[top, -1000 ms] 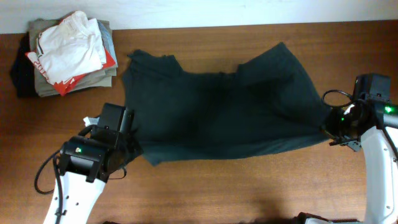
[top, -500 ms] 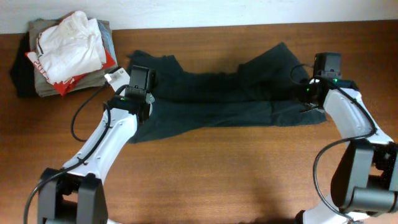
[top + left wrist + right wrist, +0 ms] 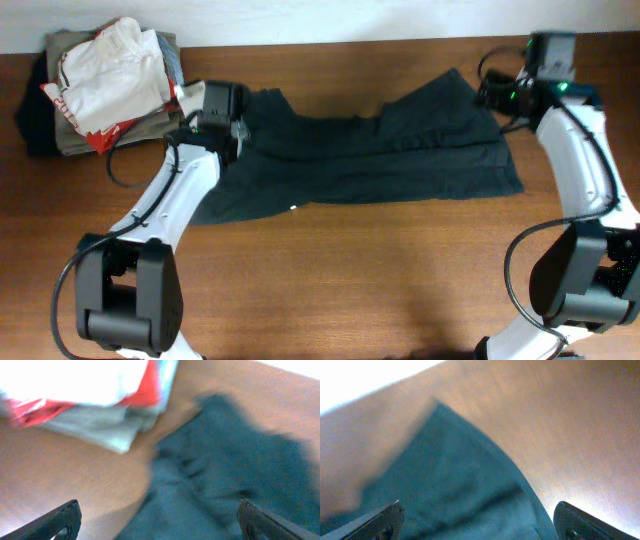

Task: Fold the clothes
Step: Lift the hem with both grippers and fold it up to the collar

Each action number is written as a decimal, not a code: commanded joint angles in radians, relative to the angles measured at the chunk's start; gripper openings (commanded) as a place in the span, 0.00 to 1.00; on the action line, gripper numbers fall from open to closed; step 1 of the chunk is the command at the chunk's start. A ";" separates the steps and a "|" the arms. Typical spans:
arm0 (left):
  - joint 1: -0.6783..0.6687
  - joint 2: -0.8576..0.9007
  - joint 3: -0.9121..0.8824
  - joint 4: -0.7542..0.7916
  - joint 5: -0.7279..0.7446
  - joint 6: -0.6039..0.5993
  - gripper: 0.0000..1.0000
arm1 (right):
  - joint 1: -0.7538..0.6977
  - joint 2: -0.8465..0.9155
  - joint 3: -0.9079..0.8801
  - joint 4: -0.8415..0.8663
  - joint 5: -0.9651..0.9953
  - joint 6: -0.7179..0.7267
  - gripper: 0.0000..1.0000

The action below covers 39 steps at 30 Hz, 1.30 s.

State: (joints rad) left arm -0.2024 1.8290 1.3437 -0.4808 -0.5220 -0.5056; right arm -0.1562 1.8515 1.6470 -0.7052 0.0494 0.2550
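Wooden table carried the garment across its far half, doubled lengthwise. A pile of folded clothes lay at the far left, near the garment's left end. The left gripper hung over that end, jaws wide and empty. The right gripper hung over the far right corner, jaws likewise wide and empty.

Probable faults:
- A pinch taking one layer only would undo the fold.
- The left fingers could catch the pile.
- The uneven near-left hem could skew any further fold.
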 commanded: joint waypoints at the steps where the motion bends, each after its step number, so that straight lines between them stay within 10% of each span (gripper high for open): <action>1: 0.067 -0.008 0.123 0.093 0.394 0.138 0.99 | -0.001 -0.003 0.086 0.005 -0.171 -0.064 0.99; 5: 0.185 0.317 0.465 0.021 0.889 0.163 0.99 | -0.001 0.139 0.086 -0.018 -0.278 -0.126 0.99; 12: 0.206 0.561 0.636 -0.034 0.629 0.063 0.99 | 0.000 0.199 0.086 -0.045 -0.275 -0.127 0.99; 20: 0.223 0.651 0.636 0.106 0.708 0.027 0.91 | 0.000 0.199 0.086 -0.068 -0.274 -0.127 0.99; 23: 0.224 0.669 0.636 0.144 0.717 0.024 0.75 | 0.000 0.199 0.086 -0.074 -0.274 -0.127 0.99; 28: 0.225 0.669 0.636 0.160 0.646 0.024 0.18 | 0.000 0.217 0.086 0.014 -0.229 -0.172 0.99; 36: 0.225 0.669 0.636 0.105 0.573 0.024 0.02 | 0.058 0.411 0.091 0.437 -0.232 -0.171 0.98; 39: 0.225 0.669 0.636 0.060 0.573 0.024 0.02 | 0.091 0.578 0.266 0.360 -0.154 -0.181 0.98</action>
State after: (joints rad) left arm 0.0193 2.4802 1.9671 -0.4038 0.0616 -0.4870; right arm -0.0818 2.3413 1.8149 -0.3000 -0.1711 0.0925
